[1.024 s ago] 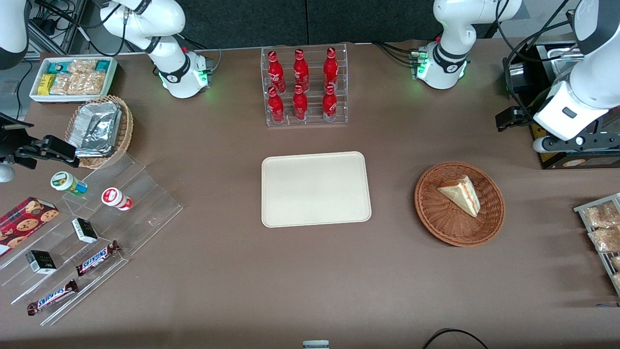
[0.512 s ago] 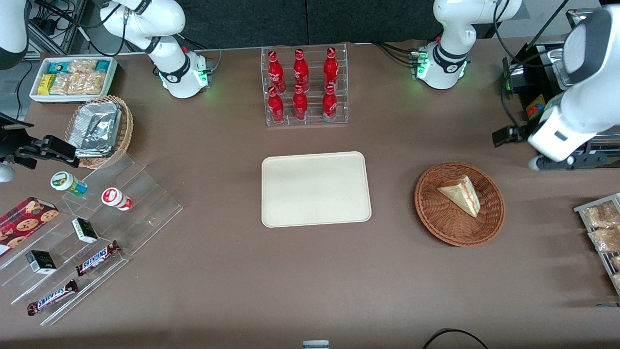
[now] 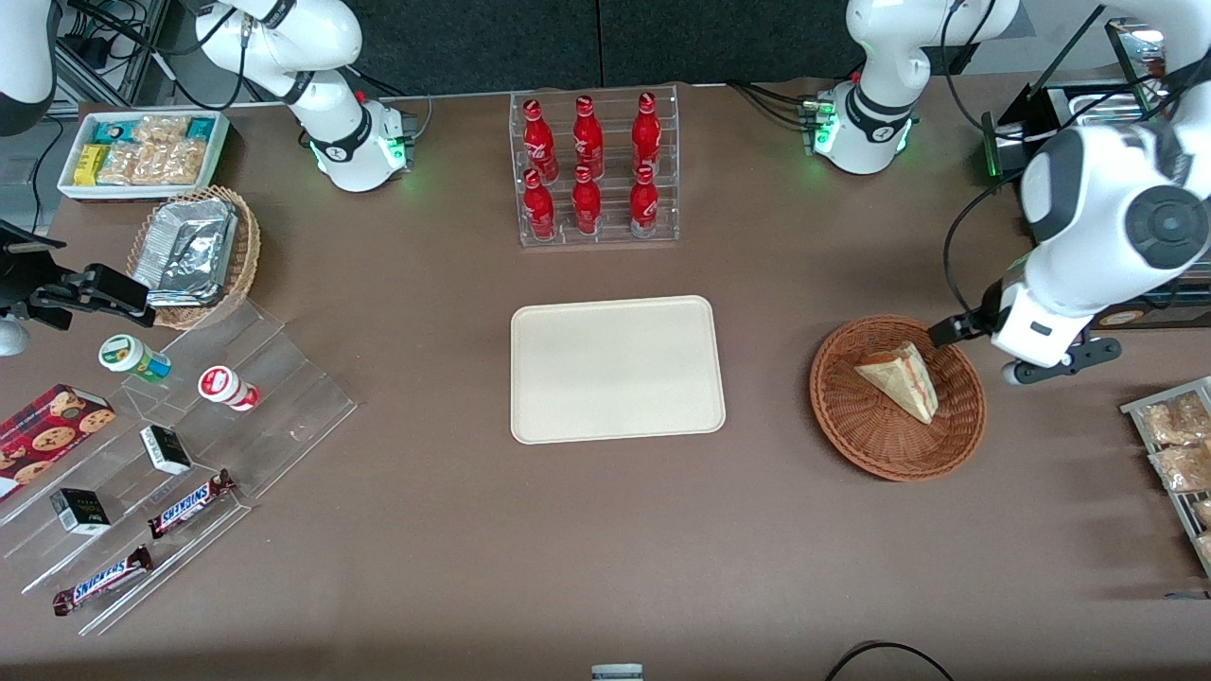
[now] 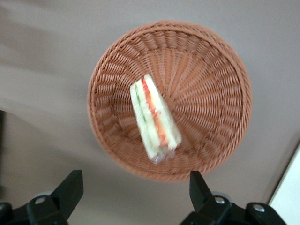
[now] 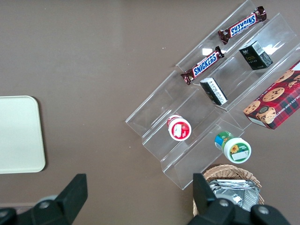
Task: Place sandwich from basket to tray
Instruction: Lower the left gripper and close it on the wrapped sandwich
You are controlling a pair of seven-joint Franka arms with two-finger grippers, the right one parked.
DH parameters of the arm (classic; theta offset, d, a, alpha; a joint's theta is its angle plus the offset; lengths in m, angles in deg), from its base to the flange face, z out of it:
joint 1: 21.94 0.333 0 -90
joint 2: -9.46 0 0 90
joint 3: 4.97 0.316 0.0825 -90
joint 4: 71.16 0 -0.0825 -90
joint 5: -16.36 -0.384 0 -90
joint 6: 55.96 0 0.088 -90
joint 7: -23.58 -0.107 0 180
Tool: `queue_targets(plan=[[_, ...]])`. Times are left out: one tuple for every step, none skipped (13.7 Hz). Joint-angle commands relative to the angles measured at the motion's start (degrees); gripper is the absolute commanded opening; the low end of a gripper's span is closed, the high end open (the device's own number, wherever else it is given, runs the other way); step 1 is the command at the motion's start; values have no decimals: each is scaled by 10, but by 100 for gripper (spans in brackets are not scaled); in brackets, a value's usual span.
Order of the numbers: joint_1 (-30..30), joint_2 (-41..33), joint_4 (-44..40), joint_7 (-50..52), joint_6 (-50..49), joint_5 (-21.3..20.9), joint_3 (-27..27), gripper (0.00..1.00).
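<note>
The sandwich [image 3: 899,378] is a cream wedge with red, orange and green filling. It lies in the round reddish-brown wicker basket [image 3: 851,430]. The cream tray [image 3: 615,369] lies flat at the table's middle, beside the basket. My left gripper [image 3: 1060,362] hovers above the table just beside the basket's rim, toward the working arm's end. In the left wrist view the gripper [image 4: 133,187] is open and empty, with the basket [image 4: 206,93], the sandwich [image 4: 154,117] and a corner of the tray [image 4: 291,197] below it.
A clear rack of red bottles [image 3: 591,170] stands farther from the front camera than the tray. A wire rack of packaged snacks [image 3: 1173,454] and a black machine [image 3: 1060,123] are at the working arm's end. Acrylic shelves with snacks [image 3: 170,445] lie toward the parked arm's end.
My left arm has swung down from near the black machine toward the basket, nearer the front camera. The sandwich, basket and tray have not moved.
</note>
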Motion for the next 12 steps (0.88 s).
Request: queue_targets(plan=[[-5, 6, 53, 101, 87, 0, -1, 100], [-6, 18, 61, 138, 115, 2, -1, 100], [-10, 26, 69, 165, 139, 2, -1, 100], [-14, 33, 78, 189, 165, 2, -1, 100], [-15, 37, 84, 201, 178, 2, -1, 100], [-15, 44, 86, 202, 183, 2, -1, 100], [-15, 50, 89, 203, 189, 3, -1, 100], [-15, 57, 93, 203, 197, 6, -1, 100], [-15, 65, 96, 203, 205, 6, -1, 100], [-15, 72, 102, 203, 212, 6, -1, 100], [-15, 77, 109, 203, 222, 6, -1, 100], [-15, 82, 114, 203, 230, 6, -1, 100]])
